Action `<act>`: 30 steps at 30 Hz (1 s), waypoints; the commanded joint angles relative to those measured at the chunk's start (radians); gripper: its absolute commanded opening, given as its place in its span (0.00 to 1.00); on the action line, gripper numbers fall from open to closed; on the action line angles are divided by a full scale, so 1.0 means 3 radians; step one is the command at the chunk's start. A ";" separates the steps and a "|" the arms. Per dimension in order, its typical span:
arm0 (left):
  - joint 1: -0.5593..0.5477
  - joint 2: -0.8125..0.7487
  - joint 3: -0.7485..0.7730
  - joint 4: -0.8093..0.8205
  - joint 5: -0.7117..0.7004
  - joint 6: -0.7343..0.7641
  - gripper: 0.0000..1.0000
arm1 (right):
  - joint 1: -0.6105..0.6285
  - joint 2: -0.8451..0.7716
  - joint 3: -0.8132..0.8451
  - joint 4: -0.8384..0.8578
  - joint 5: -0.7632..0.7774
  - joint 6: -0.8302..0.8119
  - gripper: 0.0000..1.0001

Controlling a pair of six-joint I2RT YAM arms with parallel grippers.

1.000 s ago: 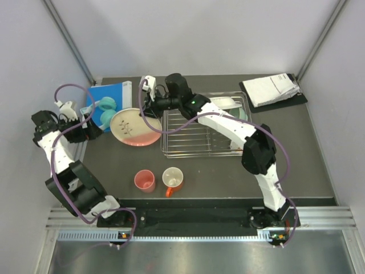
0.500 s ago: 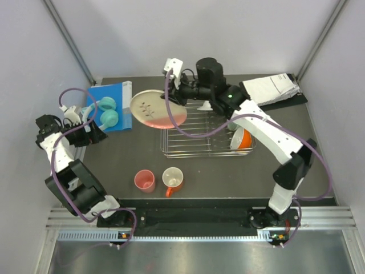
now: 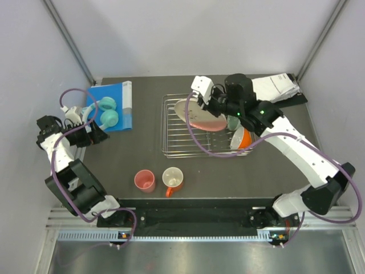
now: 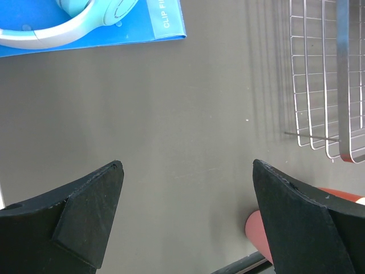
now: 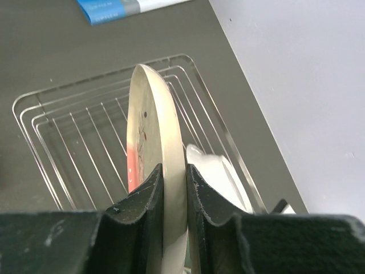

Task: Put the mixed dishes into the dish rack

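1 cream-and-pink plate [image 5: 149, 128], held upright by right pincer [image 5: 174, 172], perhaps twig-patterned.

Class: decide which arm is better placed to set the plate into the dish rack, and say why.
Right. The right fingers pinch the plate on edge above the dish rack; the left fingers stand open and empty, off near the blue book, away from the rack.
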 commanded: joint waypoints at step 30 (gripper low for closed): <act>-0.0014 0.0021 0.0010 0.0096 0.0169 -0.0101 0.99 | -0.0035 -0.1006 -0.1048 0.0193 0.0531 -0.1447 0.00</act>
